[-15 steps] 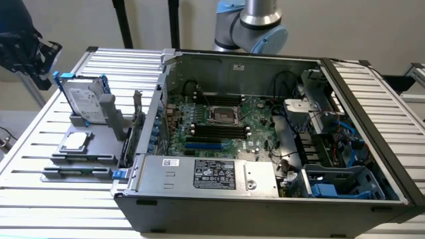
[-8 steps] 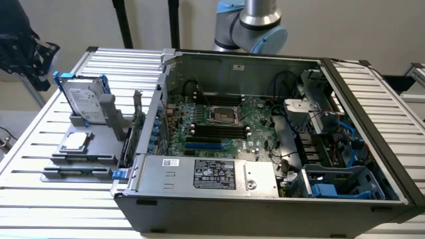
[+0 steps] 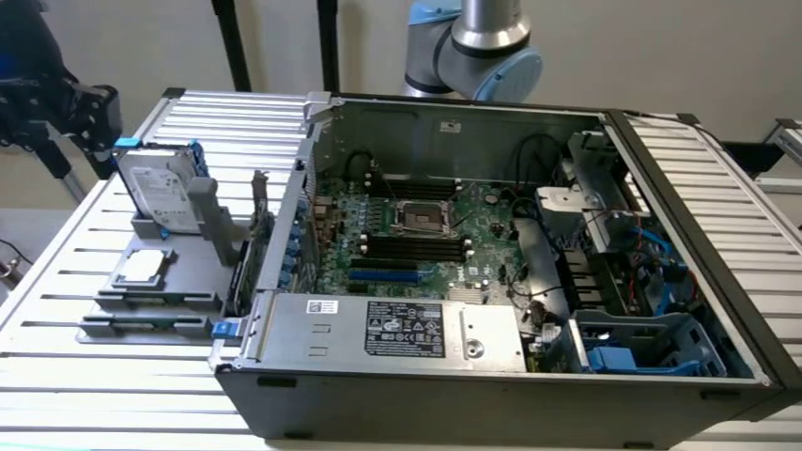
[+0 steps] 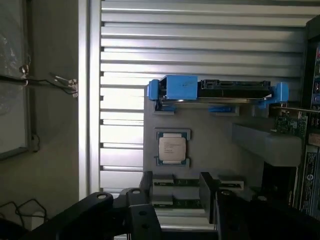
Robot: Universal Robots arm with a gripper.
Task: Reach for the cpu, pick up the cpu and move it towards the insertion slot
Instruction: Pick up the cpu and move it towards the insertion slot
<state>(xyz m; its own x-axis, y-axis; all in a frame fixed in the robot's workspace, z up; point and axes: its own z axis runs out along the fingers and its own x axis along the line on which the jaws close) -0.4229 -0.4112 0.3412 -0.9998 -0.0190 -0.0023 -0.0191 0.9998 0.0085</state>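
The cpu (image 3: 141,266) lies flat in a holder on the grey tray, silvery top up, at the exterior view's left. In the wrist view the cpu (image 4: 172,147) sits a little beyond my gripper (image 4: 177,192), whose two dark fingers stand apart with nothing between them. The gripper hangs well above the tray and touches nothing. The arm's dark wrist end (image 3: 51,94) shows high at the exterior view's upper left. The insertion slot (image 3: 424,218), a shiny metal frame with a dark centre, lies on the green board inside the open computer case.
An upright silver hard drive (image 3: 163,193) in a blue frame stands on the grey tray (image 3: 188,282) behind the cpu. Memory sticks (image 3: 145,324) lie in the tray's front holders. The case's tall wall (image 3: 300,188) separates tray and board. Black memory slots (image 3: 408,246) run beside the socket.
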